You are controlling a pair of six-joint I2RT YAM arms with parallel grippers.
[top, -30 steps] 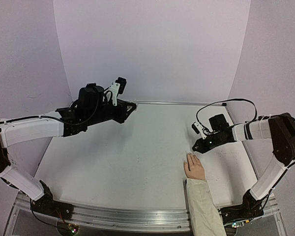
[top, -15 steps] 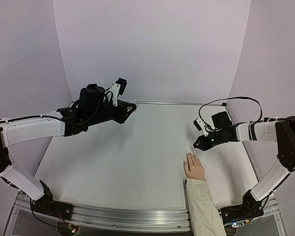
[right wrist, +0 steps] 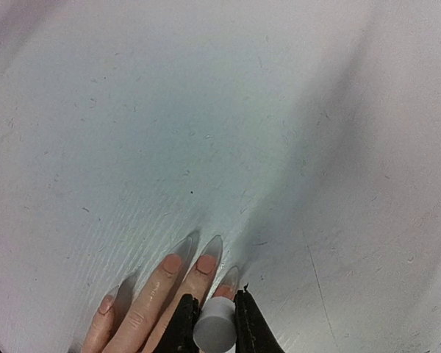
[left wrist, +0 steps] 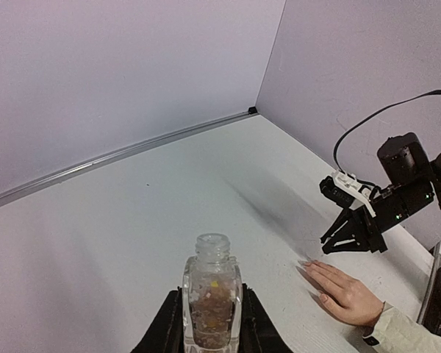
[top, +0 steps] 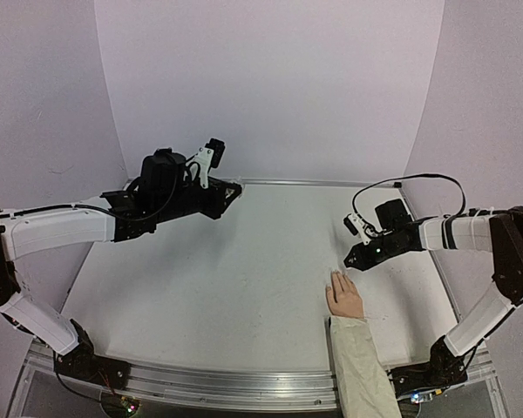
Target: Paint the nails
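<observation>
White links [top: 57, 233]; black joints [top: 161, 172], left tool [top: 234, 188], right tool [top: 347, 261]; looping black cable [top: 414, 178].

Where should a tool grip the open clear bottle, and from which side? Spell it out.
Grip the bottle by its lower body, as the left tool does now: come in level, one finger on each opposite flattish side. It stands upright with its neck uncapped, so a low side grip probably keeps it steady and the mouth free.

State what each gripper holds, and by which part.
Left gripper: the uncapped bottle, clamped by its lower body. Right gripper: the white cap, pinched by its sides.
</observation>
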